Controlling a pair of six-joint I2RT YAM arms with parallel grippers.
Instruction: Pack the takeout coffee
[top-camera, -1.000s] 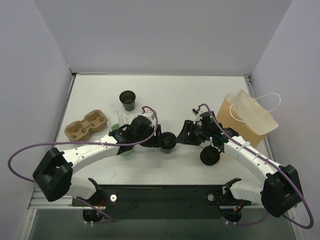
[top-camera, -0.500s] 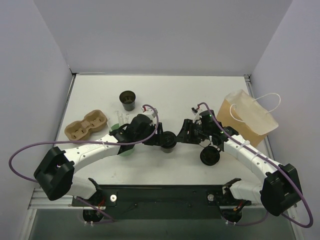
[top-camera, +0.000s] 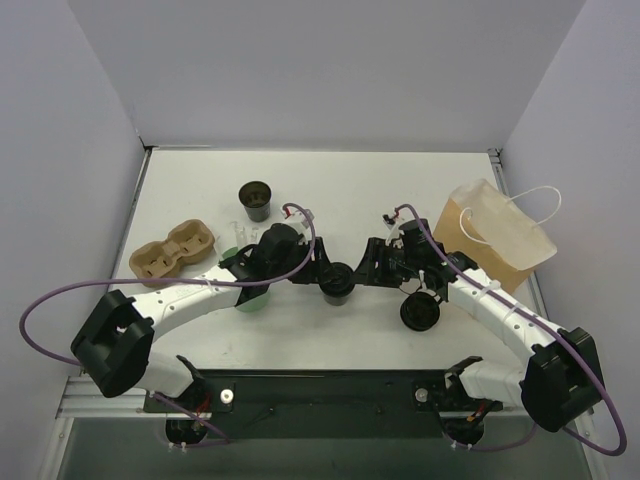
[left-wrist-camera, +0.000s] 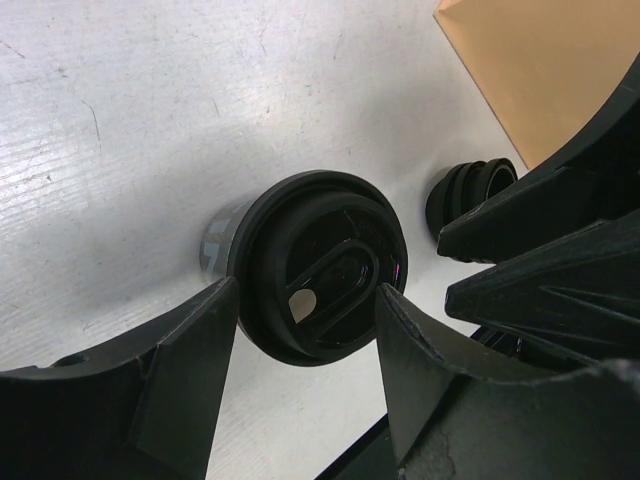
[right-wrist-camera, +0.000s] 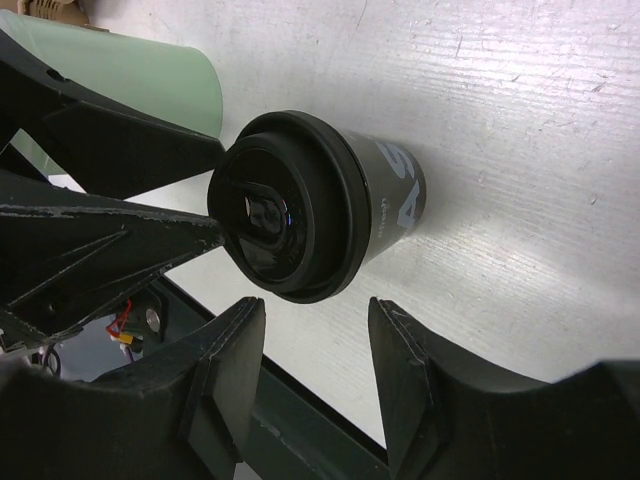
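Our left hand (left-wrist-camera: 305, 292) has its two fingers set at the near side of the lid of the takeout coffee cup (left-wrist-camera: 320, 265), very close to its rim. We cannot tell whether they press on it. Our right hand (right-wrist-camera: 318, 305) faces the cup from the other side with its jaws parted, holding nothing, the cup just beyond its fingertips. The cup is black with grey lettering on its wall and a black lid on. It stands on the white bench (top-camera: 400, 190) between the two arms. A pale green cup (right-wrist-camera: 140, 75) shows under our left arm. Near the right arm lies a round black object (top-camera: 420, 312), and farther right a brown paper bag (top-camera: 500, 235). At the left sit a pulp cup carrier (top-camera: 172, 250) and an open black cup (top-camera: 255, 198) with a brown inside.
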